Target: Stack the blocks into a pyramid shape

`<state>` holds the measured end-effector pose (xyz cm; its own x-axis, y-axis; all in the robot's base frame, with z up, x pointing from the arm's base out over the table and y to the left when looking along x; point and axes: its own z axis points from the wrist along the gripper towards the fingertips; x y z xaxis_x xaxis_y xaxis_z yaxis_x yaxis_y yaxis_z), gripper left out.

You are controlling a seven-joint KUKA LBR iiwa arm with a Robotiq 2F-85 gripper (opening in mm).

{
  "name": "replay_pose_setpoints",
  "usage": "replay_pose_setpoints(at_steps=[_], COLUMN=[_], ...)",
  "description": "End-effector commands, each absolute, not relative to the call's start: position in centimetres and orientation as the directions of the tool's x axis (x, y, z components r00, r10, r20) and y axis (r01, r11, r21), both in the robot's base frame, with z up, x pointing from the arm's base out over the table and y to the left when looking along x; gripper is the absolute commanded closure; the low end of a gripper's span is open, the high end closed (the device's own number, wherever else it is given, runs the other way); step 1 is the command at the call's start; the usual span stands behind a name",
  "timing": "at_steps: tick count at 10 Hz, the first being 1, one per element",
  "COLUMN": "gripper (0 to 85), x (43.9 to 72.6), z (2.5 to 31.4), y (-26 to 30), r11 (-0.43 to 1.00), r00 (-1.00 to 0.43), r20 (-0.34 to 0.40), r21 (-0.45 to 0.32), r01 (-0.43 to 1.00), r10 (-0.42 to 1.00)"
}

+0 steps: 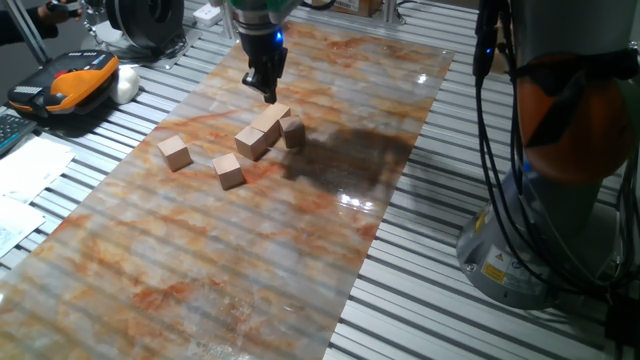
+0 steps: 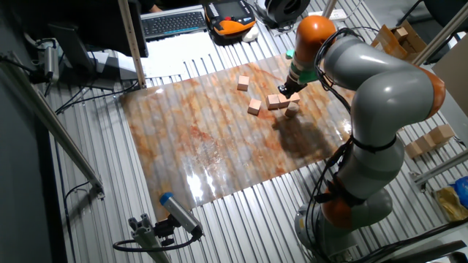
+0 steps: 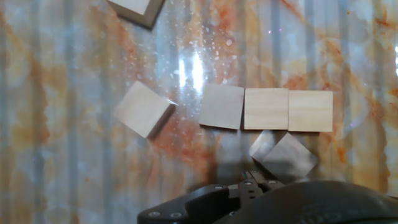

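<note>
Marbled orange-and-grey counter (image 1: 200, 250) with ribbed metal framing along its edges. The gripper (image 1: 269, 94) hangs just above the cluster of blocks (image 1: 262, 132); its fingers appear drawn close together and nothing is seen between them, though the hand view shows only their dark base and does not settle how far they are parted.

Hand view: three blocks lie in a straight row, the middle block (image 3: 266, 109) touching the right block (image 3: 310, 111) edge to edge, the left block of the row (image 3: 221, 106) just beside them with a hairline seam. A turned block (image 3: 289, 157) lies just near of the row, corner toward it. A tilted block (image 3: 142, 109) sits apart to the left of the row, with bare counter between. A further block (image 3: 138, 9) is cut by the top edge of the frame.

One fixed view: the two loose blocks, lone block (image 1: 174, 152) and second loose block (image 1: 229, 170), stand left of the cluster, well apart from each other. Wide bare counter extends toward the near end; the far end behind the gripper is shorter. A dark shadow (image 1: 350, 155) lies to the right of the cluster.
</note>
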<state>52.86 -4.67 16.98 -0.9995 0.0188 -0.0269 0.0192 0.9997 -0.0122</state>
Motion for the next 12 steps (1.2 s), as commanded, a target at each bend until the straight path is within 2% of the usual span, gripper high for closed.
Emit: replay_pose_setpoints(at_steps=[1,4,12], gripper=[85.0,85.0,85.0], x=[52.8,52.5,51.2], z=[16.8,15.2,13.6], y=[-4.9,-5.8,-7.3], r11=[1.000,0.999,0.998], r00=[-0.999,-0.999,-0.998], r20=[-0.025,-0.013,-0.005], r21=[-0.011,-0.004,-0.006], r01=[0.027,0.049,0.062], r10=[0.027,0.048,0.062])
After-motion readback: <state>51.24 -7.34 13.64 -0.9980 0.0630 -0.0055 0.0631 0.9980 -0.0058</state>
